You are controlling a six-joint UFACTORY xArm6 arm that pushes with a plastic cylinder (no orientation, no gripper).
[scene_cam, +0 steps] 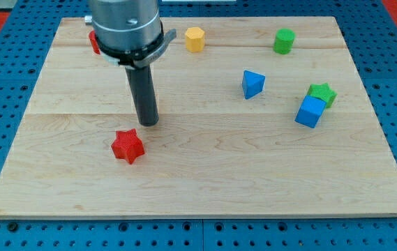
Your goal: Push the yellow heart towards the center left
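No yellow heart shows in the camera view; the arm's grey body [126,28] hides part of the board's upper left. My tip [148,124] rests on the wooden board [205,181] left of centre. A red star [128,146] lies just below and left of the tip, apart from it. A yellow hexagonal block [195,38] sits near the view's top, right of the arm.
A red block [94,43] peeks out at the arm's left, mostly hidden. A green cylinder [284,41] is at the top right. A blue triangular block [252,84] lies right of centre. A green star [321,93] touches a blue cube [310,111] at the right.
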